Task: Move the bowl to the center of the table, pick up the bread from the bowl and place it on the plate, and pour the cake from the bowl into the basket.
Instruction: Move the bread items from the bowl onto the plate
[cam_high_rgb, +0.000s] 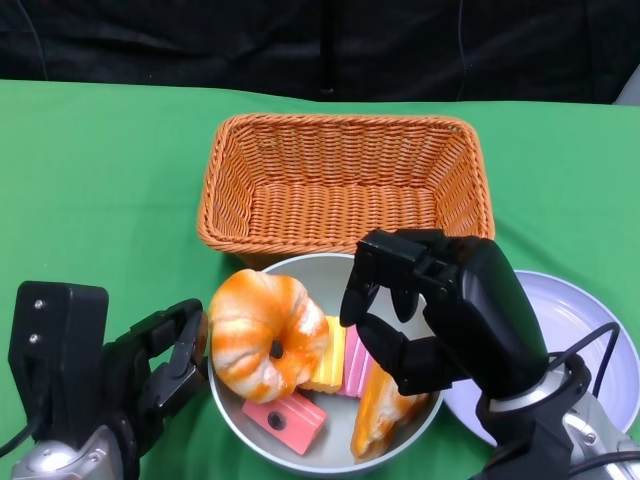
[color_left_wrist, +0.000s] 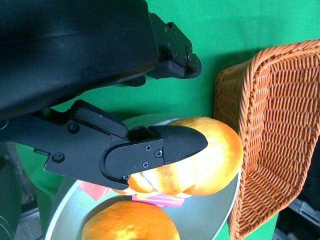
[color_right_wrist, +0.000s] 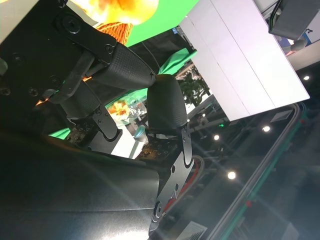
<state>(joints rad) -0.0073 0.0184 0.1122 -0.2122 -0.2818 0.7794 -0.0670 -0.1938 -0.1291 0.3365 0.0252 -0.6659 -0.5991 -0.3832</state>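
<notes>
**Bread step under way: right hand poised over the bowl**

The bowl (cam_high_rgb: 330, 440) sits just in front of the basket (cam_high_rgb: 345, 180), near mid-table as far as the head view shows, so the first step looks done; the bread is the matter in hand. The right hand (cam_high_rgb: 425, 320) hovers over the bowl's right half, fingers curled downward with a gap between them and the thumb, closed on nothing I can see; directly below its fingertips lie the pink and yellow cake slices (cam_high_rgb: 335, 365) and a long golden bread (cam_high_rgb: 385, 405), which runs out from under the thumb toward the near rim. The left hand (cam_high_rgb: 160, 365) stands at the bowl's left edge; its fingers (color_left_wrist: 165, 145) lie against the round glazed bread (cam_high_rgb: 265, 335) in the left wrist view, though whether they grip it or merely touch it I cannot tell (the thumb side is hidden). The plate (cam_high_rgb: 590, 340) lies just beyond the back of the right hand, bare where visible.

The next move, as I judge it, calls for one hand to close firmly on a bread, lift it clear of the rim without dragging the cake along, and carry it to the plate; the soft loaf may squash or slip under a shallow pinch.
</notes>
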